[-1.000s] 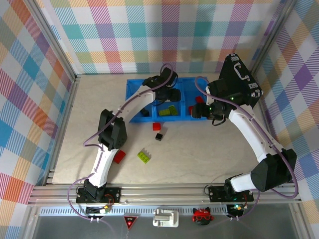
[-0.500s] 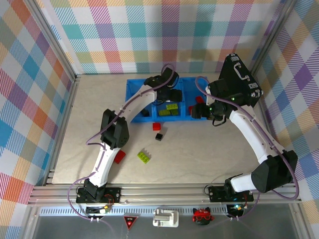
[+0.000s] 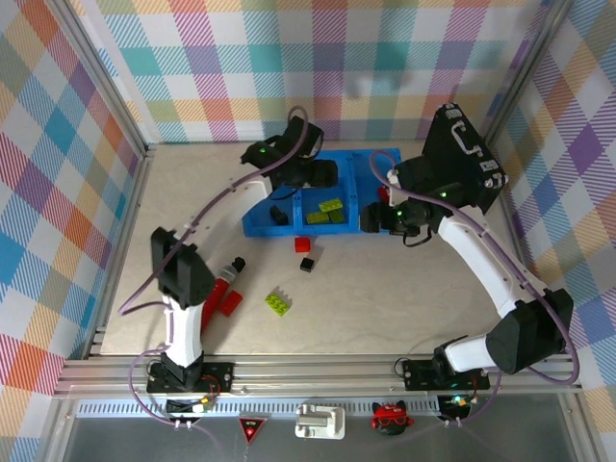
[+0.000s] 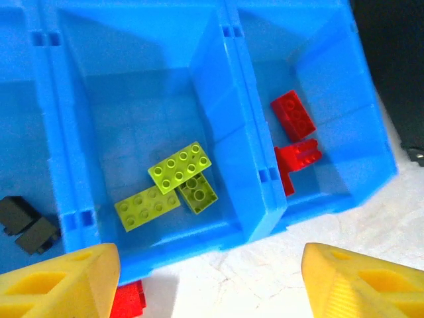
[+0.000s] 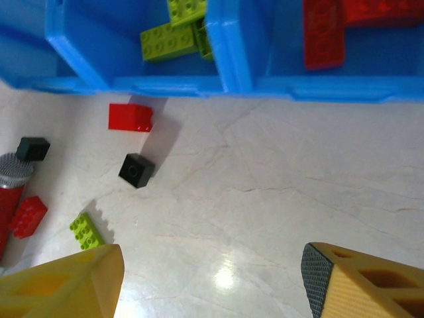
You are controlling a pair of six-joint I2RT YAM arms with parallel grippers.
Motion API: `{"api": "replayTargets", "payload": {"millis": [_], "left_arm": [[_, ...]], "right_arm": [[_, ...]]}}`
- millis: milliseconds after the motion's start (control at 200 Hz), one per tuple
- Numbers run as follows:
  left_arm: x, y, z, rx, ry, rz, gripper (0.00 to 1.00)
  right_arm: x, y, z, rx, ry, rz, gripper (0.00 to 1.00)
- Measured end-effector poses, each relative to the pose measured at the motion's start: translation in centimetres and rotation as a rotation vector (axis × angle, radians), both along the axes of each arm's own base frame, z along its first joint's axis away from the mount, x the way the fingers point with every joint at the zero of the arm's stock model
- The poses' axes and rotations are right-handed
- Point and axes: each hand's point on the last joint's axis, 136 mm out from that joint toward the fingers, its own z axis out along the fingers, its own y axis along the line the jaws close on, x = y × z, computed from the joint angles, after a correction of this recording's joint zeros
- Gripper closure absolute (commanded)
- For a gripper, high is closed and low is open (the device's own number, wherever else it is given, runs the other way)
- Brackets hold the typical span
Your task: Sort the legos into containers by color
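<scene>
Table, left side: red cylinder (image 3: 223, 279) lying flat, red lego (image 3: 231, 304) just beside it. Then lime lego (image 3: 280, 302), black lego (image 3: 306, 264), second red lego (image 3: 301, 243) near the front of the containers (image 4: 63, 132). Bins hold black bricks (image 4: 26, 225), lime bricks (image 4: 179, 169), red bricks (image 4: 295, 116). Left gripper (image 4: 212, 285) above the bins' front lip, fingers wide, empty. Right gripper (image 5: 212, 285) over the table (image 5: 278, 199), spread wide, empty.

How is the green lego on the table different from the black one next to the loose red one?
The green lego is lime and long, with several studs; the black lego is dark, small and square. The green lego lies farther from the blue bins; the black lego lies nearer them, beside the loose red lego. Both sit on the table, outside the bins.
</scene>
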Motion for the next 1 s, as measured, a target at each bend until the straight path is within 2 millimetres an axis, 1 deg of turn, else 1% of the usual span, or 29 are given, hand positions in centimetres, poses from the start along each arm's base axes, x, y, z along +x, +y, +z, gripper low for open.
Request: {"api": "replayTargets", "payload": {"millis": [95, 160, 310, 425, 515, 590, 650, 740, 825, 905, 1000], "left_arm": [[-0.9, 2.7, 0.9, -0.024, -0.007, 0.034, 0.28], [-1.3, 4.9, 0.8, -0.030, -0.006, 0.069, 0.28], [-2.6, 9.9, -1.3, -0.025, 0.036, 0.160, 0.28], [-4.0, 12.8, -3.1, -0.024, 0.083, 0.214, 0.29], [-4.6, 13.9, -3.9, -0.024, 0.103, 0.236, 0.29], [-4.8, 14.0, -4.1, -0.030, 0.105, 0.237, 0.30], [-4.9, 14.2, -4.3, -0.033, 0.106, 0.241, 0.30], [-5.2, 14.8, -4.6, -0.040, 0.112, 0.250, 0.30], [-5.2, 16.3, -4.7, -0.057, 0.116, 0.280, 0.30], [-5.2, 18.0, -4.7, -0.072, 0.116, 0.321, 0.30], [-5.2, 19.5, -4.3, -0.083, 0.106, 0.355, 0.30]], "right_arm": [[-0.4, 1.6, -0.8, 0.003, 0.019, 0.032, 0.28], [-0.6, 2.6, -1.5, -0.002, 0.035, 0.052, 0.29], [-0.8, 4.6, -3.2, -0.017, 0.067, 0.081, 0.29], [-0.8, 5.6, -4.6, -0.029, 0.096, 0.092, 0.30], [-0.8, 6.0, -5.6, -0.047, 0.117, 0.096, 0.31], [-0.7, 6.6, -6.1, -0.064, 0.127, 0.105, 0.33], [-0.3, 7.2, -6.2, -0.076, 0.123, 0.112, 0.34], [0.1, 9.1, -6.4, -0.100, 0.106, 0.147, 0.34], [0.0, 11.1, -6.9, -0.125, 0.096, 0.187, 0.34], [-0.3, 12.7, -8.1, -0.155, 0.106, 0.221, 0.34], [-0.6, 14.2, -9.7, -0.197, 0.113, 0.251, 0.34]]}}
